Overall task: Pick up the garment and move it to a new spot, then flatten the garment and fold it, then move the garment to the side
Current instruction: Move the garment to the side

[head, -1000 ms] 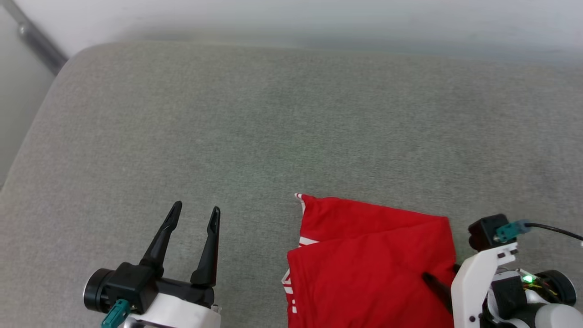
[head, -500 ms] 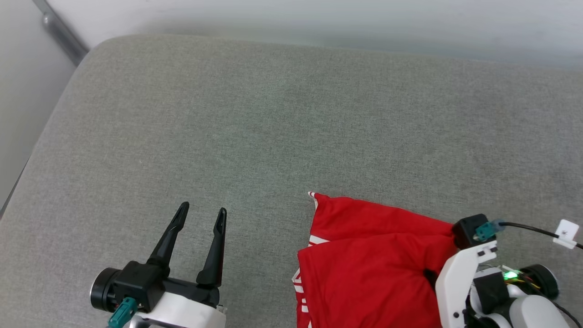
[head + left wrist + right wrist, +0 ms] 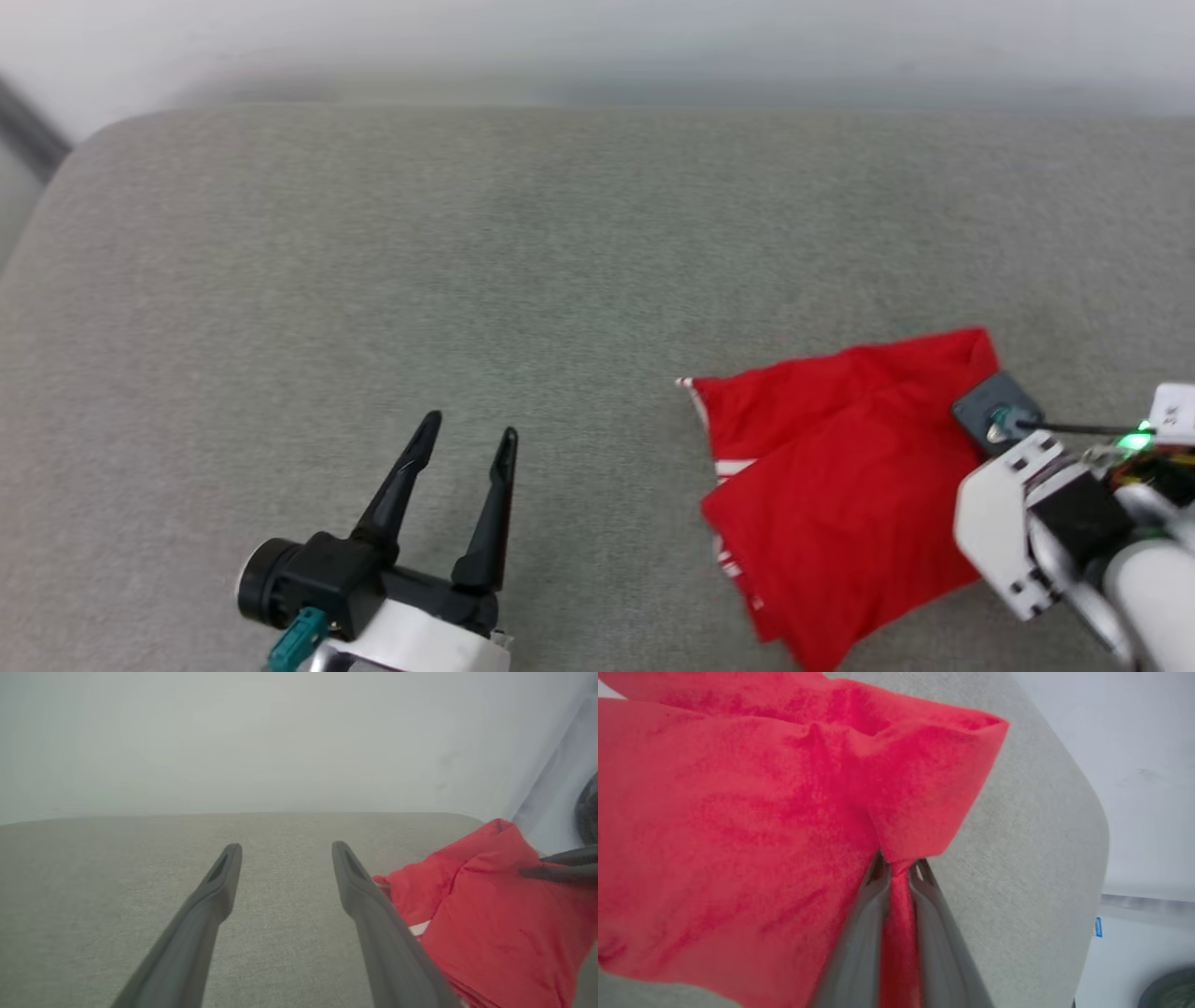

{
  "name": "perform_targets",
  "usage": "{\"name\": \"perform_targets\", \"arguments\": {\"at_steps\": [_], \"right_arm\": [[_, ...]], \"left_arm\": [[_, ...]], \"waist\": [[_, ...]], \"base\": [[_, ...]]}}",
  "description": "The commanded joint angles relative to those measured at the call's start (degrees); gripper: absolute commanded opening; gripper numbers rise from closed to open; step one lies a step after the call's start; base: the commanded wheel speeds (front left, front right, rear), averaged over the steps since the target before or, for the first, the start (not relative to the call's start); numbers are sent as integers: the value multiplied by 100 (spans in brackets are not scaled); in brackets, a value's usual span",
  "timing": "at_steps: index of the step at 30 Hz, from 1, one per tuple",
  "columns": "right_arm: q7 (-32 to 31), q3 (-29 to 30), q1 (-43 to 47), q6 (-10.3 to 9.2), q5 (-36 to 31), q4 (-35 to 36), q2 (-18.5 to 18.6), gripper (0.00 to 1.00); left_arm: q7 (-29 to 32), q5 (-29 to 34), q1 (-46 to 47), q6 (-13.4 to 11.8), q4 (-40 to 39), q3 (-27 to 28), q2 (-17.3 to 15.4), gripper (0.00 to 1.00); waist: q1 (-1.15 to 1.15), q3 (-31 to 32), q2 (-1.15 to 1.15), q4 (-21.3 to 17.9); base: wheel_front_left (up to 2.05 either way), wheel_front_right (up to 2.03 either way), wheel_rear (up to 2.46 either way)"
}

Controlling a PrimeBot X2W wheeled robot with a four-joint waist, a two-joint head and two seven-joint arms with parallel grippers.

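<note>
The garment (image 3: 840,467) is a folded red bundle with bits of white striped trim, lying at the right on a grey cushion (image 3: 467,233). My right arm's wrist (image 3: 1013,509) hangs over the garment's right edge and hides the fingers there. In the right wrist view my right gripper (image 3: 899,862) is shut on a pinched fold of the garment (image 3: 738,812), near its corner. My left gripper (image 3: 470,426) stands open and empty at the lower left, well apart from the cloth. The left wrist view has the left gripper (image 3: 286,848) open, with the garment (image 3: 490,933) to its right.
The grey cushion's rounded right edge (image 3: 1087,812) lies close beyond the held corner, with pale floor past it. A pale wall (image 3: 597,37) runs behind the cushion. A dark bar (image 3: 28,131) shows at the far left.
My right gripper has shut on the garment's right edge and pulled it rightward and away, so the bundle now sits turned. The camera has also shifted. The left gripper stays open.
</note>
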State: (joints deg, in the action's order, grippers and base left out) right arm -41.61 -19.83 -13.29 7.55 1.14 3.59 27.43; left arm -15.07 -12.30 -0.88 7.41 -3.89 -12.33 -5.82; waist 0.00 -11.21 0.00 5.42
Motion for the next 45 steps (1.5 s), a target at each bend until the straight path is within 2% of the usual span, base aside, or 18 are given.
{"name": "perform_targets", "arguments": {"at_steps": [1, 7, 8, 12, 16, 23, 29, 36, 37, 38, 45], "right_arm": [[-71, -71, -263, -11, -55, 138, 322, 0], [-242, -180, -895, -9, 11, 287, 1470, 0], [-242, -180, -895, -9, 11, 287, 1470, 0], [-85, 38, -1131, -10, 154, 55, 1963, 0], [325, 268, -1323, -12, -32, -390, 2446, 0], [1135, 914, -1612, -11, -202, -1617, 2540, 0], [1771, 1532, -1815, -11, -385, -2593, 2461, 0], [2313, 2165, -1980, -11, -664, -3336, 2244, 0], [2385, 2252, -1999, -11, -707, -3418, 2206, 46], [2435, 2321, -2007, -11, -772, -3465, 2155, 100], [2760, 2540, -2109, -10, -1163, -3340, 1870, 100]], "left_arm": [[-12, 15, 139, 8, -28, -100, 32, 100], [-12, -4, 657, 8, 10, -579, -74, 100], [-12, -4, 657, 8, 10, -579, -74, 100], [-12, 0, 1111, 8, 35, -856, -194, 100], [-11, -9, 1526, 8, 42, -1078, -368, 100], [-12, -13, 2031, 8, 60, -1297, -678, 100], [-11, -30, 2278, 8, 35, -1359, -863, 100], [6, -54, 2311, -5, 47, -1328, -929, 100], [6, -53, 2300, -5, 56, -1327, -922, 100], [6, -47, 2281, -4, 65, -1325, -901, 100], [-1, -146, 2072, -2, 92, -1200, -657, 100]], "waist": [[0, -231, 0, -369], [0, -825, 0, -1021], [0, -825, 0, -1021], [0, -1295, 0, -1375], [0, -1733, 0, -1614], [0, -2323, 0, -1758], [0, -2631, 0, -1656], [0, -2728, 0, -1459], [0, -2710, 0, -1431], [0, -2677, 0, -1405], [0, -2119, 0, -1259]], "base": [[0, 0, 0], [0, 0, 0], [0, 0, 0], [0, 0, 0], [0, 0, 0], [0, 0, 0], [0, 0, 0], [0, 0, 0], [0, 0, 0], [0, 0, 0], [0, 0, 0]]}}
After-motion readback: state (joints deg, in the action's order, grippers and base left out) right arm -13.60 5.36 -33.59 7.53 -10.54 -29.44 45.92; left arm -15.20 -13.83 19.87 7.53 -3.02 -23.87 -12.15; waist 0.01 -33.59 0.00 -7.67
